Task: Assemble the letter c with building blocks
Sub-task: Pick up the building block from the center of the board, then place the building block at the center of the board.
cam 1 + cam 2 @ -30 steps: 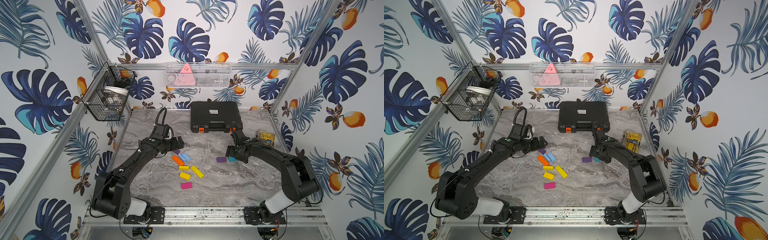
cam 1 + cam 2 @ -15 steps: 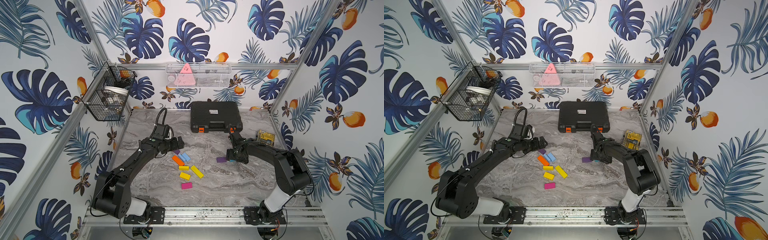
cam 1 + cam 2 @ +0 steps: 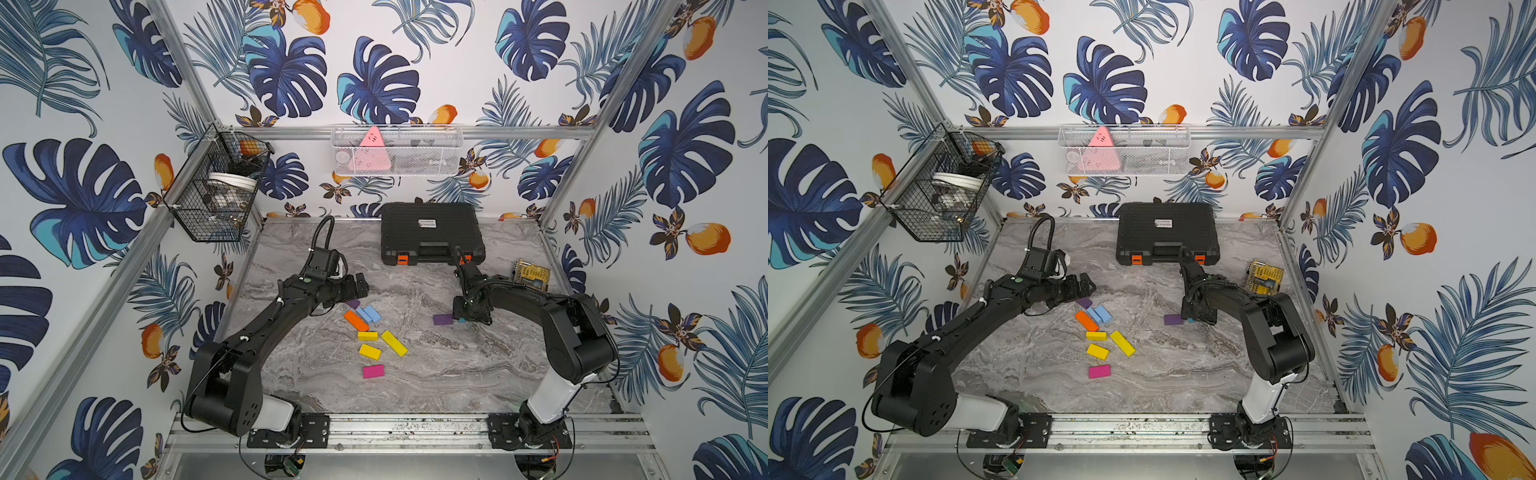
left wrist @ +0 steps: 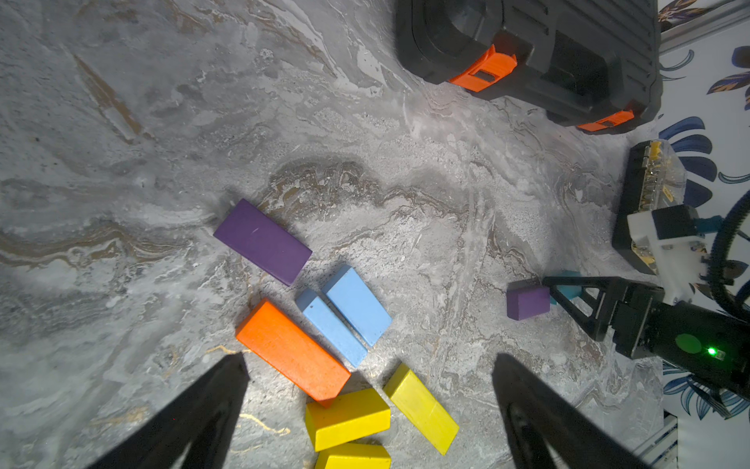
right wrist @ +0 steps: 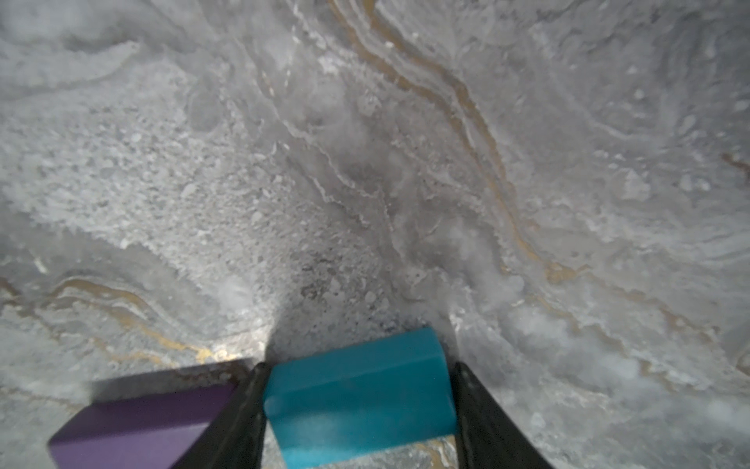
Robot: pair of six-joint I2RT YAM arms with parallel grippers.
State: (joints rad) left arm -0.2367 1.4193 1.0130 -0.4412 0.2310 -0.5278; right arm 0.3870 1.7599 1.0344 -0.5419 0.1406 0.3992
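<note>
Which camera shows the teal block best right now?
Right wrist view: the teal block fills the gap between the fingers of the right gripper. Both top views show only a sliver; the left wrist view, a corner.

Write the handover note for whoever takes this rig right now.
Left claw: open, empty, beside the block pile.
Right claw: closed on the small rectangular teal wooden block, down at the grey marble tabletop, a short purple block just beside it.
Pile, scattered: long orange block, two light-blue blocks, second purple block, three yellow blocks, magenta block.
Done: no C shape yet.
Left: lay all blocks into the C.
</note>
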